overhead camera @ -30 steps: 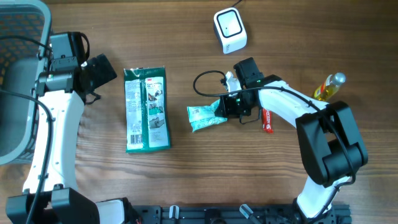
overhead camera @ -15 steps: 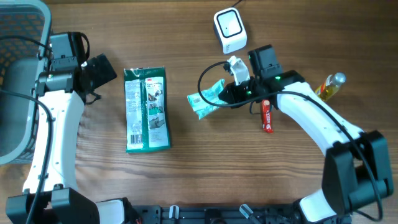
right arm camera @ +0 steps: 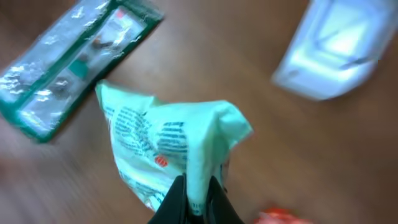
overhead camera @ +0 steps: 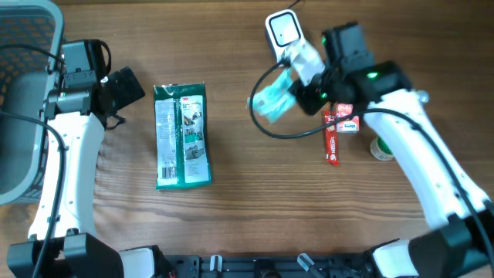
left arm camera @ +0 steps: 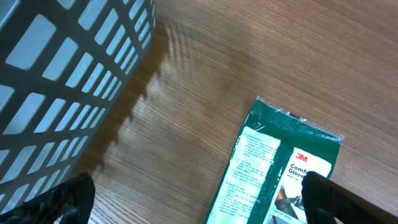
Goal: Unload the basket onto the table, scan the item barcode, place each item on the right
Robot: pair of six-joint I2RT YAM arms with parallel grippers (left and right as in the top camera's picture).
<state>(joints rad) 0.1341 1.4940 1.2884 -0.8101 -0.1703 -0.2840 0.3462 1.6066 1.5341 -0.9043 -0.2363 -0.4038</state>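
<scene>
Far left: basket [overhead camera: 23, 100], nothing in it that we can make out. The left fingers [left arm camera: 351, 199] stand wide apart, holding nothing, parked over the surface [overhead camera: 231, 216] between the basket and the green 3M pack [overhead camera: 181, 135]. The pack lies flat and is not in play.

Centre-right: the right fingers [right arm camera: 193, 199] are pressed together on a thin fold of the pale green pouch [overhead camera: 273, 100]. The pouch is off the surface and hangs just below-left of the white scanner [overhead camera: 284, 31]. The red tube [overhead camera: 332, 143] and small box [overhead camera: 345, 123] lie under the right arm.

Risks as we see them:
- The grip is on a pinched edge only. The film is slick and crumpled, so a fast swing could let the pouch slip or rotate.
- We can't find a barcode in any view. If it sits on a creased panel or faces away from the scanner window, there is no read.
- The black cable loop [overhead camera: 266, 127] hangs right beside the pouch. It could snag the pouch or get between it and the scanner.
- The scanner is near. An overshoot would knock it.

View differences:
- The overhead view gives the layout, pouch against scanner and cable. It hides the grip and the print, and the pouch reads as a pale smear.
- The right wrist view shows the pinch point and printed text on the pouch [right arm camera: 168, 143], with the scanner [right arm camera: 329, 50] a blurred shape at upper right. The background is smeared, and the print is unreadable.
- The left wrist view alone confirms that nothing sits between the left fingers.
</scene>
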